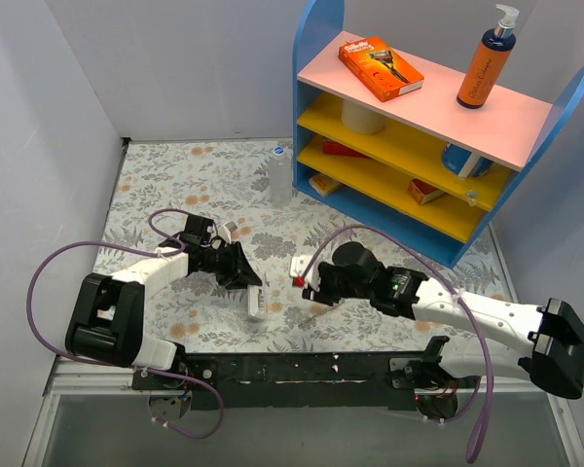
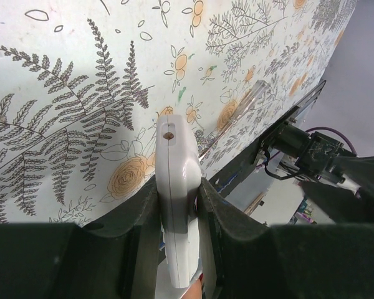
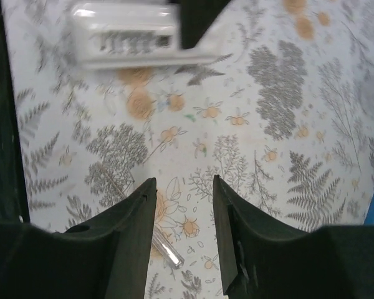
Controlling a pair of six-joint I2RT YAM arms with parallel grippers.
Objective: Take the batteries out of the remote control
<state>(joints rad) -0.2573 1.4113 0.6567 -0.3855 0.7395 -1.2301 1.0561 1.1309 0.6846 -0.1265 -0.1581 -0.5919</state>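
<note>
White remote control (image 2: 173,162), pinched edgewise by the left gripper (image 2: 177,187), is held close to the mat (image 2: 81,93); across from the remote, the right gripper (image 3: 182,187) is spread, empty, a probable screwdriver (image 3: 166,252) lying just beside it. A skewed close could roll it away. Blur hides whether batteries remain inside

White arms (image 1: 146,268); purple cables (image 1: 29,302); black fingers (image 3: 131,237)

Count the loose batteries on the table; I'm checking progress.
0: only a thin tool lies on the table under the open right gripper. Batteries may be hidden inside the remote.
</note>
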